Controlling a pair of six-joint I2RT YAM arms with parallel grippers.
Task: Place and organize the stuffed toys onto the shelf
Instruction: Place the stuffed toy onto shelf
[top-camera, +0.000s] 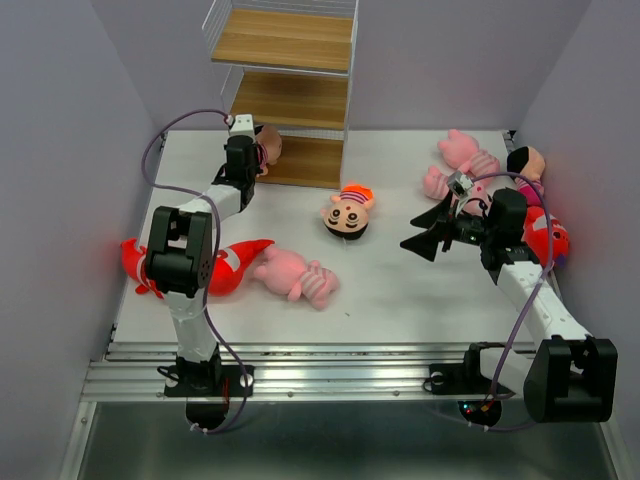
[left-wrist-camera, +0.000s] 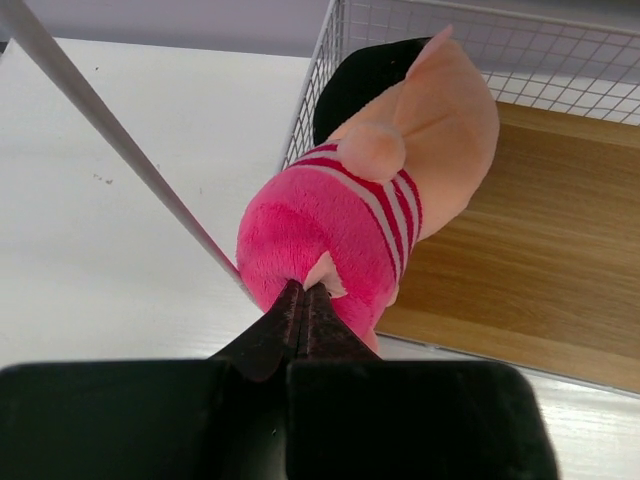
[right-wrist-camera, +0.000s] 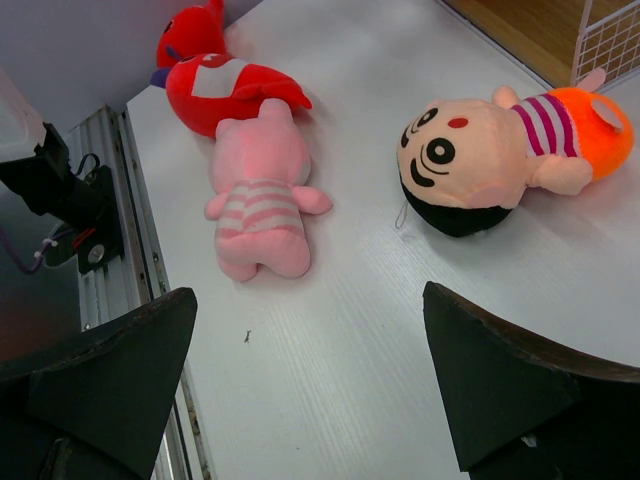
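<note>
The left arm (top-camera: 185, 250) and right arm (top-camera: 530, 300) are showing white links, black joints and purplish cables (top-camera: 158, 133); the right gripper (right-wrist-camera: 309, 293) is showing black wedge-shaped fingers (right-wrist-camera: 110, 390), possibly plastic.

we see the shelf (top-camera: 285, 38), three light wooden boards in a thin white wire frame, standing upright at the far side of the bench (top-camera: 400, 290). a doll in pink stripes (left-wrist-camera: 340, 220) sits at the left front corner of its lowest board, pinched by the left end effector (left-wrist-camera: 303, 300). an orange-clad doll (top-camera: 348, 212) lies face up mid-bench. at the front left a pink striped animal (top-camera: 295, 275) touches a red shark (top-camera: 240, 258). at the right, pink plush (top-camera: 460, 150), a dark-haired doll (top-camera: 527, 162) and another red shark (top-camera: 548, 238) lie bunched together.
</note>
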